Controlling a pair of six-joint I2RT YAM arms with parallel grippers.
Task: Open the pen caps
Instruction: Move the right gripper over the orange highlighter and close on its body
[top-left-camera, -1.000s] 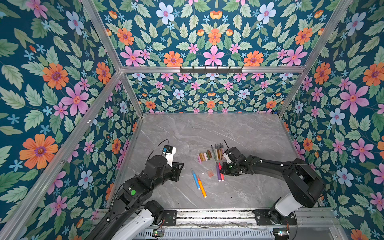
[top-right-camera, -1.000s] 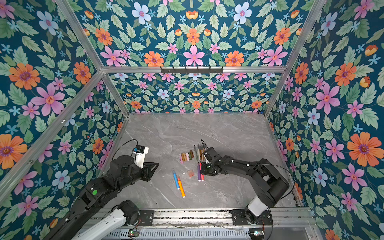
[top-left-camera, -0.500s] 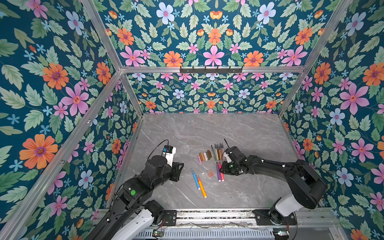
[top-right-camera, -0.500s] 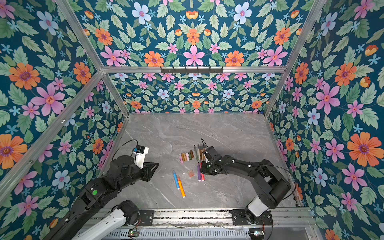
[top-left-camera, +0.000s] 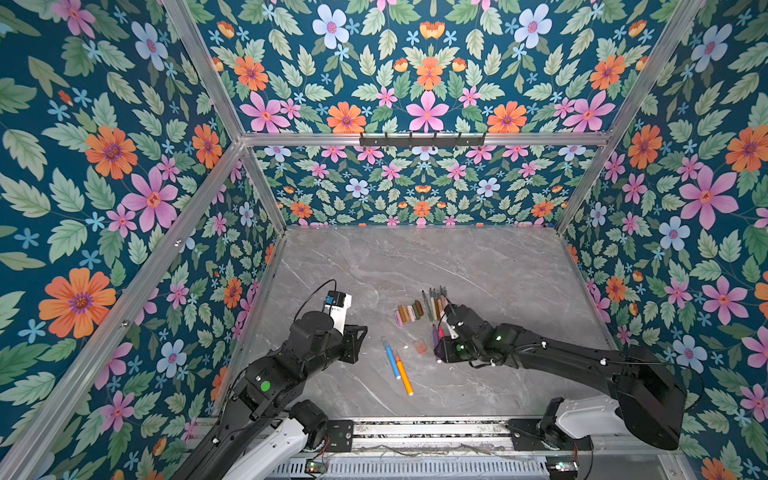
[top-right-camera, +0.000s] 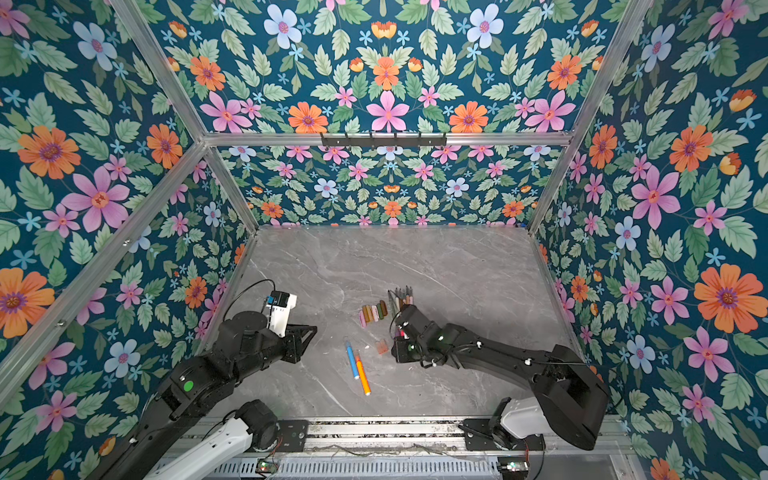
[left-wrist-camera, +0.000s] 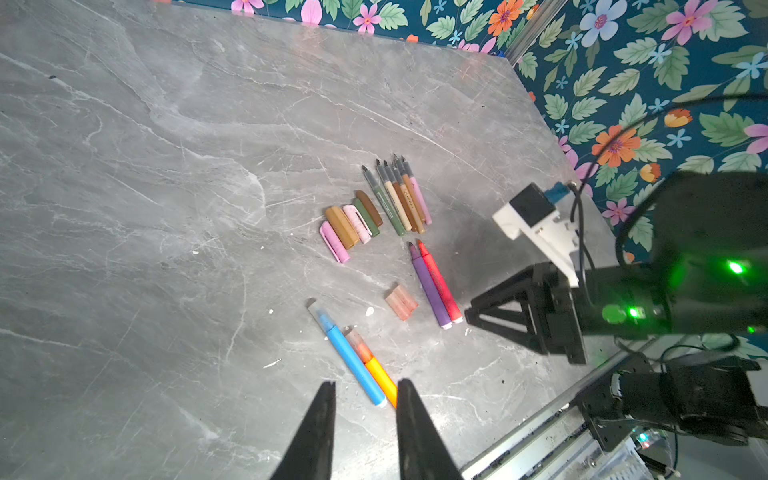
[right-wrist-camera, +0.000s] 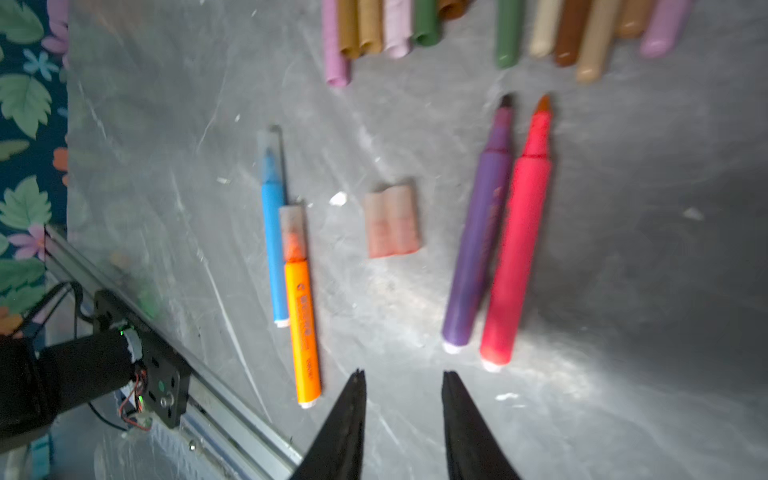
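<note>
The pulled pen caps (left-wrist-camera: 351, 226) lie in a row beside the bare pens (left-wrist-camera: 399, 199). The left gripper (left-wrist-camera: 366, 383), narrowly parted and empty, points at the capped blue pen (left-wrist-camera: 353, 361) and orange pen (left-wrist-camera: 380, 376), probably next. The right gripper (right-wrist-camera: 403, 374) is likewise parted and empty.

Smooth plastic pen caps (left-wrist-camera: 341, 227); polished marbled tabletop (left-wrist-camera: 166, 166)

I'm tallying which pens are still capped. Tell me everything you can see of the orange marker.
The orange plastic marker is a straight round barrel with faint print along it and a white end plug. A clear orange-tinted cap is still seated over its tip. It lies flat on the grey marble tabletop, parallel to the capped blue marker but offset lengthwise, so its cap rests against the blue barrel. Nothing grips it.
</note>
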